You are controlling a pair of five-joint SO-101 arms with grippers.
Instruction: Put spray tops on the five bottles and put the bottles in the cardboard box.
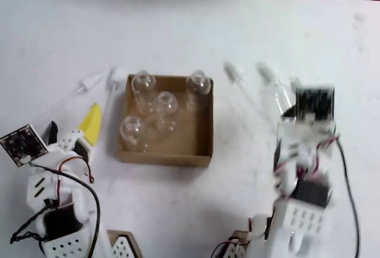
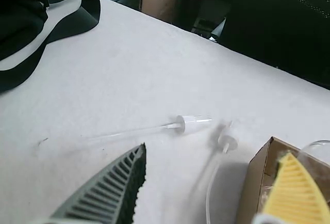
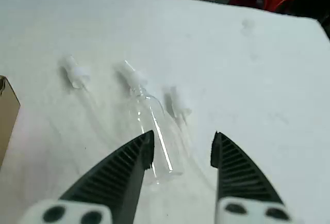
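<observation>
Right tool [image 3: 183, 136] spread wide, bottle [image 3: 147, 110] lying just ahead on table [image 3: 258, 79].

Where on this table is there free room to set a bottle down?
Free: the wide strip of table beyond the cardboard box, and the patch before the box, between the two arms. Crowded: by the left gripper, where two spray tops lie, and by the right gripper, with more spray tops and a lying bottle.
</observation>
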